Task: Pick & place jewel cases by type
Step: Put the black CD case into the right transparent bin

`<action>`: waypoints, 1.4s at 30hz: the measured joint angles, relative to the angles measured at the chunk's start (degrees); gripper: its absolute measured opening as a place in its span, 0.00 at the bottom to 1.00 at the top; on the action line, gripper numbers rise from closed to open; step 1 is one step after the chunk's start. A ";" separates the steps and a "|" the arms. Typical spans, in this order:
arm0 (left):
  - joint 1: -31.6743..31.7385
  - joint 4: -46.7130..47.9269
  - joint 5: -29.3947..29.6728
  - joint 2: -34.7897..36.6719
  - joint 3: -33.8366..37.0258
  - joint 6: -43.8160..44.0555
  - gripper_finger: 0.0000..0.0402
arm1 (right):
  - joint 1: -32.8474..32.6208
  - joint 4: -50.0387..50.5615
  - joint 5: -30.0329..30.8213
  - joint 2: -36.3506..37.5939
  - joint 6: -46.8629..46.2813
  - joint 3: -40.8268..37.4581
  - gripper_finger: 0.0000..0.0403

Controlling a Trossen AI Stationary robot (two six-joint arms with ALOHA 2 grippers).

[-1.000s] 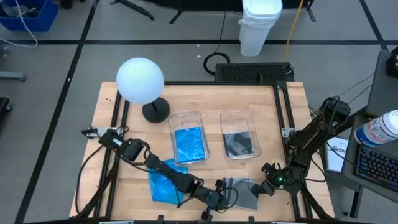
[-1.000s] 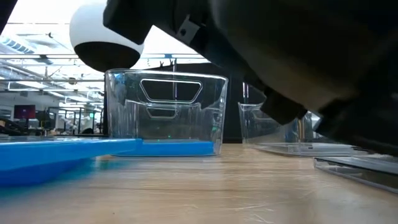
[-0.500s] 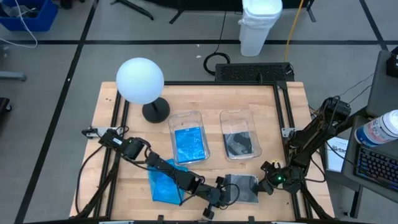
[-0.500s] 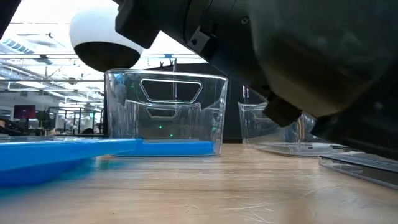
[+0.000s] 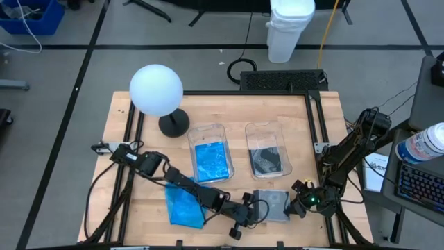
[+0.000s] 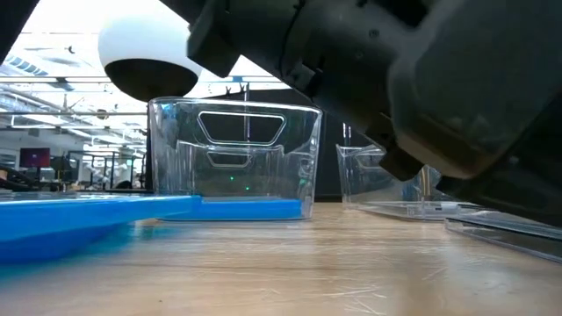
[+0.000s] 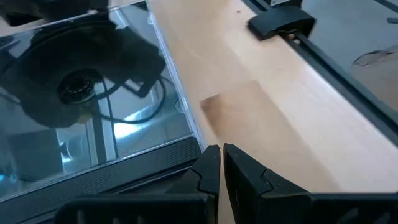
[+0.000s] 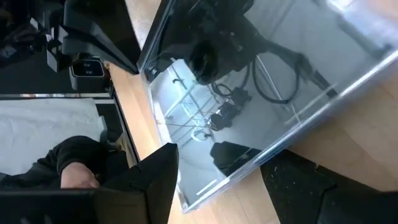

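Note:
A dark grey jewel case (image 5: pixel 272 206) lies flat near the table's front edge, between my two grippers. My left gripper (image 7: pixel 221 163) is shut at the case's near left corner. My right gripper (image 8: pixel 249 180) stands open at the case's right edge (image 8: pixel 267 155), a finger on either side of it. Blue jewel cases (image 5: pixel 184 205) lie flat at the front left, partly under my left arm. Of the two clear bins, the left one (image 5: pixel 209 161) holds blue cases and the right one (image 5: pixel 267 159) dark ones. My left gripper has its shut fingertips (image 7: pixel 210 163) against the dark case's near left corner (image 7: pixel 194 151), at the end of its dark spine. The fingers come from the table's left, slanting down. The case lies flat on the wood. Whether my right gripper touches the case, I cannot tell.
A white globe lamp (image 5: pixel 156 90) stands at the far left. Black frame rails run along the table's left side (image 5: pixel 128 139) and right side (image 5: pixel 313 139), and a bracket (image 7: pixel 280 22) sits on the rail ahead of my left gripper. Bare wood (image 5: pixel 236 118) lies beyond the bins.
My left gripper, still shut, has moved toward the table's far edge. The dark jewel case has slid with it toward the far edge and turned from skewed to square with the table's edges.

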State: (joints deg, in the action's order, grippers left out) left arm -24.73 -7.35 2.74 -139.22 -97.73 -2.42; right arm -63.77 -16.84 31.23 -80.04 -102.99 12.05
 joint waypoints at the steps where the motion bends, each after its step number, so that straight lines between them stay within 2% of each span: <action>1: 0.19 0.00 -0.04 0.00 0.00 0.06 0.08 | 0.00 -0.02 0.09 -0.01 0.08 0.00 0.52; 5: 0.62 -0.06 -0.35 0.00 0.00 0.07 0.08 | 0.00 0.04 1.83 -0.03 0.49 -0.04 0.51; 8: 0.72 -0.65 -0.31 -0.04 0.02 -0.11 0.08 | -0.02 0.16 3.29 -0.03 0.65 -0.06 0.47; 13: 0.73 -1.68 -0.21 -0.15 0.02 -0.47 0.08 | 0.00 0.37 6.28 -0.10 1.54 -0.13 0.31; 18: 0.88 -1.56 -0.15 -0.15 0.02 -0.46 0.08 | 0.00 0.39 6.57 -0.12 2.47 -0.17 0.15; 22: 0.96 -1.34 -0.05 -0.15 0.04 -0.46 0.08 | 0.00 0.06 6.70 -0.15 3.48 -0.24 0.07; 30: 0.70 -1.38 0.39 -0.14 0.04 -1.02 0.08 | -0.14 -3.74 6.67 -0.30 7.50 -0.44 0.10; 35: -1.67 0.61 0.78 2.57 0.13 -3.63 0.08 | -0.46 -7.87 6.64 -0.28 12.63 -0.44 0.09; 42: -7.23 14.51 5.21 9.24 0.02 -3.89 0.08 | -0.38 -17.19 9.67 -0.32 25.67 -0.62 0.09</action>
State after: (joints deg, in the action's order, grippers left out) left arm -31.96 7.16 7.95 -129.98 -97.71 -6.31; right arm -64.15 -34.03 40.90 -80.36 -77.32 11.44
